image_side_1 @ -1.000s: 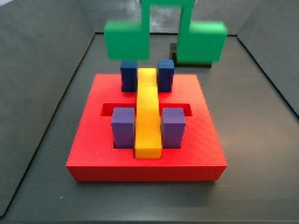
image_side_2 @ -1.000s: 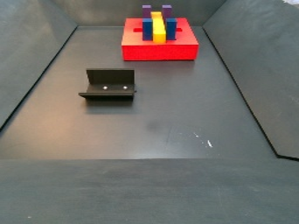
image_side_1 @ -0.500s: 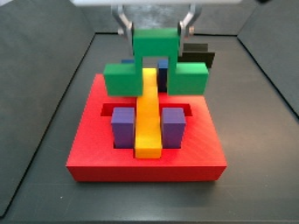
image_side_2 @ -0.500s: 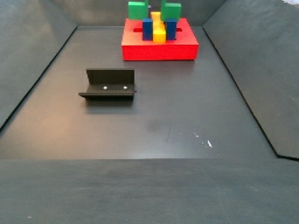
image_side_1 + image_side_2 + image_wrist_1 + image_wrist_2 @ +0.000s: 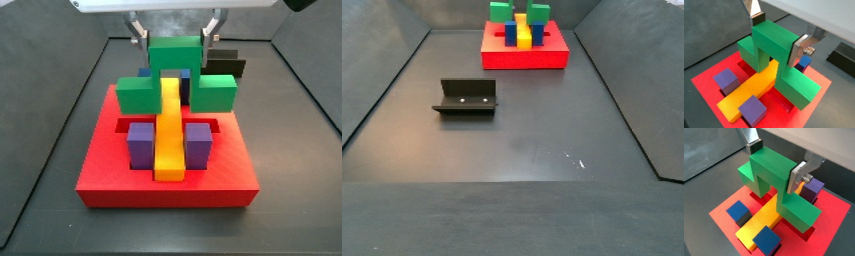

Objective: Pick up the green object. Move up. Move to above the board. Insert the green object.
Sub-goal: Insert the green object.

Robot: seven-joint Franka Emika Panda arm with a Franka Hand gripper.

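A lab test cell: dark walled enclosure, fixture on floor.

Claw, flat silver fingers, dark pads, screws, white housing

The fixture stands alone on the dark grey floor, its upright plate facing the camera, with two pale dots on it. A few small white flecks mark the floor nearby. Farther back, a yellow bar lies lengthwise, with a blue block and another touching either side of its near end. A green piece is behind them
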